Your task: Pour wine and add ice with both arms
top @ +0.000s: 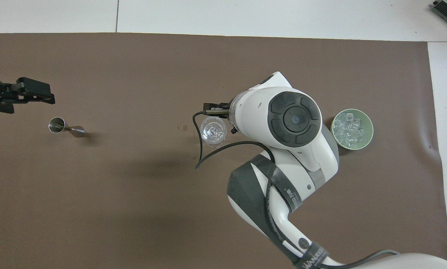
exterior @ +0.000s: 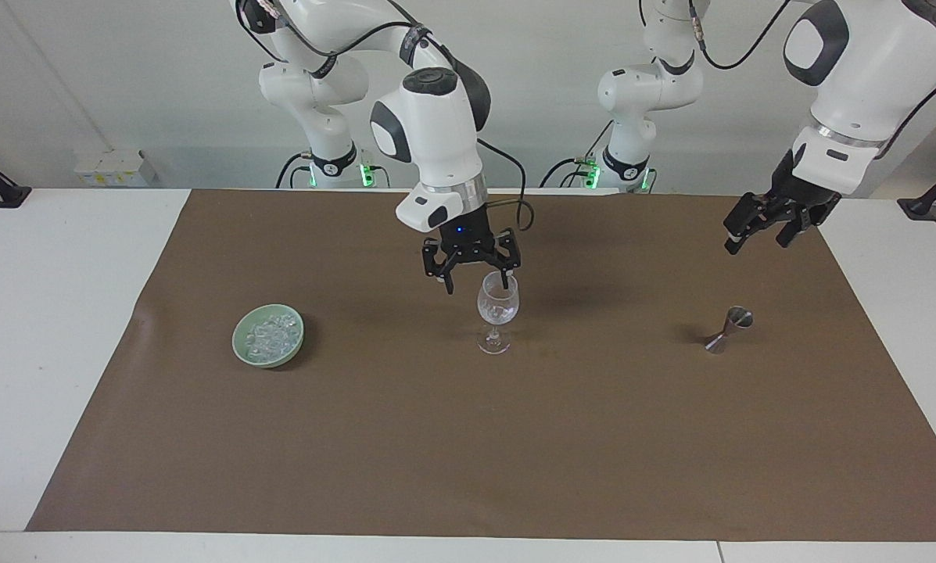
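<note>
Right gripper (exterior: 475,280), jaws apart, hangs above the wine glass (exterior: 498,306) holding ice; more ice (exterior: 270,333) fills the green bowl (exterior: 242,351).

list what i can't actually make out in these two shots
- Right gripper: overhead view, its own white arm covers all but one finger.
- Left gripper: overhead view, its wrist is cut off by the picture's edge.
- Glass: both views, contents too clear and small to tell wine from ice.
- Ice in the bowl: cubes too small and jumbled to count.

White wall (exterior: 123,78); white table (exterior: 45,313)
</note>
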Controlling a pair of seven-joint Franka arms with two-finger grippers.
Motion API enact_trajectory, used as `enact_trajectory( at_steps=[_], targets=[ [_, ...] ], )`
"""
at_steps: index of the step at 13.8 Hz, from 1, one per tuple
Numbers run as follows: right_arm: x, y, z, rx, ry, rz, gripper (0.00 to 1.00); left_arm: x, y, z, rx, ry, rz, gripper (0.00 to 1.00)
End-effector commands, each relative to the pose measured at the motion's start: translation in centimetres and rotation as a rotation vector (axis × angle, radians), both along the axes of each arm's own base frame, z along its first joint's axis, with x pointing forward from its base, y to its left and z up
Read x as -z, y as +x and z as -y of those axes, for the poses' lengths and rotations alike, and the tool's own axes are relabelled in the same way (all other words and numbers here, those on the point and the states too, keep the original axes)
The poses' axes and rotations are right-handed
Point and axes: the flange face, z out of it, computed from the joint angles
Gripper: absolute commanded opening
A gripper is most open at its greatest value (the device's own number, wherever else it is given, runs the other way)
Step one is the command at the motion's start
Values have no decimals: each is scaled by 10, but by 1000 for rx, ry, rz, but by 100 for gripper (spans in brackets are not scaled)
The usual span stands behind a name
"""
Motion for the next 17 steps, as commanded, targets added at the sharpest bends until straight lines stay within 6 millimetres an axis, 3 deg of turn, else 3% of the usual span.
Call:
enact_trajectory(
  at_steps=[1, 4, 9, 17],
  targets=[
    [-17, 3, 31, 47, -47, 4, 100, -4, -9, -8, 7, 24, -30, 100],
    [-30, 12, 70, 78, -85, 8, 100, -11, -16, -12, 53, 30, -28, 100],
    [-65, 13, 141, 114, -147, -2, 100, 1, -12, -19, 102, 32, -60, 100],
    [-91, 6, 222, 78, -154, -122, 100, 9, -3, -12, 186, 44, -71, 100]
  ],
)
